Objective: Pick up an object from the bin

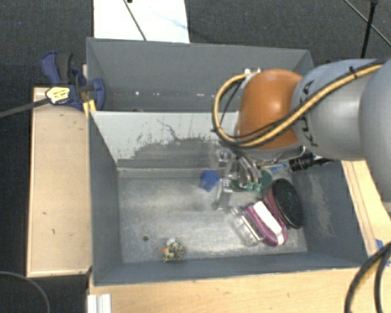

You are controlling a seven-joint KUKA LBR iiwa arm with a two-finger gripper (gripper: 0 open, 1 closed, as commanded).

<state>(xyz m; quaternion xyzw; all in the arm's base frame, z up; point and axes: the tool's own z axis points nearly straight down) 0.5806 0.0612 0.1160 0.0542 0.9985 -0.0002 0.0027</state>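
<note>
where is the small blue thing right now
In the camera view the small blue thing sits toward the back of the bin, just left of the claw and up-left of the purple-and-white piece.

- One camera looks down from above, a bit to one side, into the grey metal bin (104, 194)
- The big grey robot arm (352, 116) reaches in from the right

kuka arm (352, 119): big smooth silver-grey link, rounded. wrist sits under a glossy orange dome cover (267, 106). yellow + black cables (216, 109) run along the link & loop round the dome. claw (226, 197): small, bare metal w/ a green bit.
</note>
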